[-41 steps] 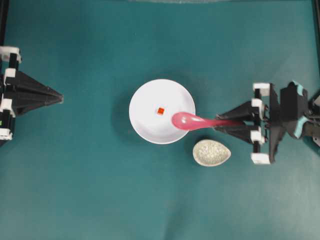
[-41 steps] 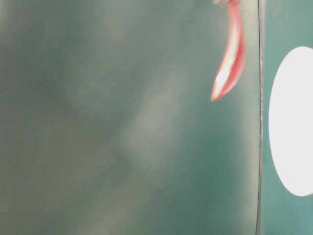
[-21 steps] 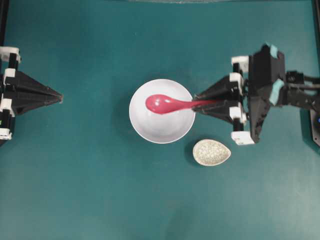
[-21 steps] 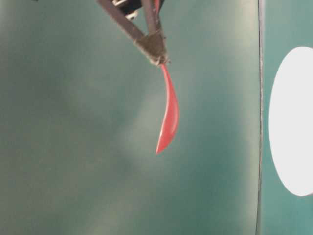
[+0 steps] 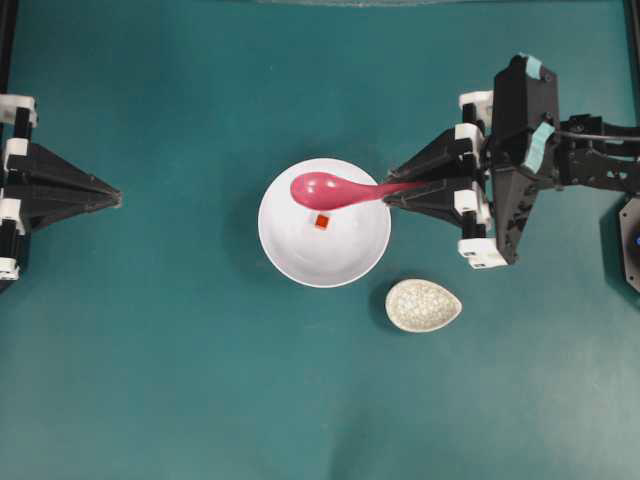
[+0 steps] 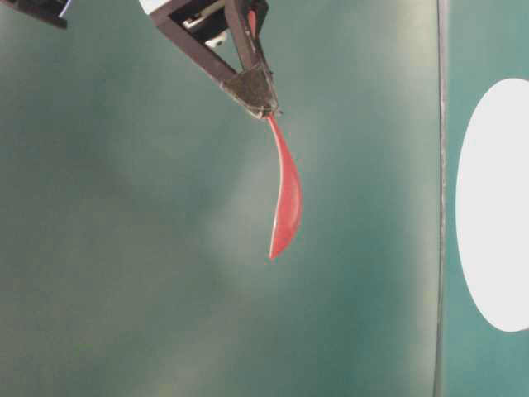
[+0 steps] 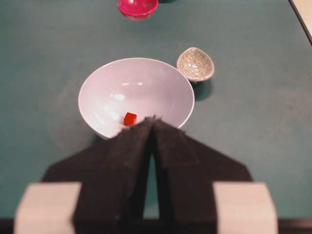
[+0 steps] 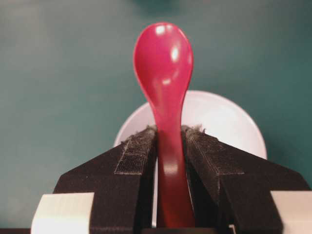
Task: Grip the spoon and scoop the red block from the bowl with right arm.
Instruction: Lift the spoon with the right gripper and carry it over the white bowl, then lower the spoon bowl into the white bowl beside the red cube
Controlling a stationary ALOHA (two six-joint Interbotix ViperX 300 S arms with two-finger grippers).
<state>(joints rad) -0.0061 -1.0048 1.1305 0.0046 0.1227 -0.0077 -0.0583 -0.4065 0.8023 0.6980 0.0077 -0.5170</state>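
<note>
My right gripper (image 5: pixel 392 191) is shut on the handle of the pink-red spoon (image 5: pixel 330 190), just right of the white bowl (image 5: pixel 300 255). The spoon's scoop hangs over the bowl's upper part, above the tiny red block (image 5: pixel 321 222) on the bowl floor. The right wrist view shows the spoon (image 8: pixel 165 78) clamped between both pads (image 8: pixel 138 156), with the bowl (image 8: pixel 229 122) below. In the table-level view the spoon (image 6: pixel 285 198) hangs down from the gripper (image 6: pixel 263 107). The left gripper (image 5: pixel 115 198) rests shut at the far left; its wrist view shows bowl (image 7: pixel 161 78), block (image 7: pixel 129 118) and spoon scoop (image 7: pixel 138 7).
A small speckled egg-shaped dish (image 5: pixel 423 305) sits on the teal table to the lower right of the bowl, also in the left wrist view as the dish (image 7: pixel 195 63). The right arm's body (image 5: pixel 520 150) extends toward the right edge.
The right gripper with the spoon swung up from the bowl's right rim, reached over the bowl, then shifted slightly up, uncovering the red block. The left arm stayed put.
</note>
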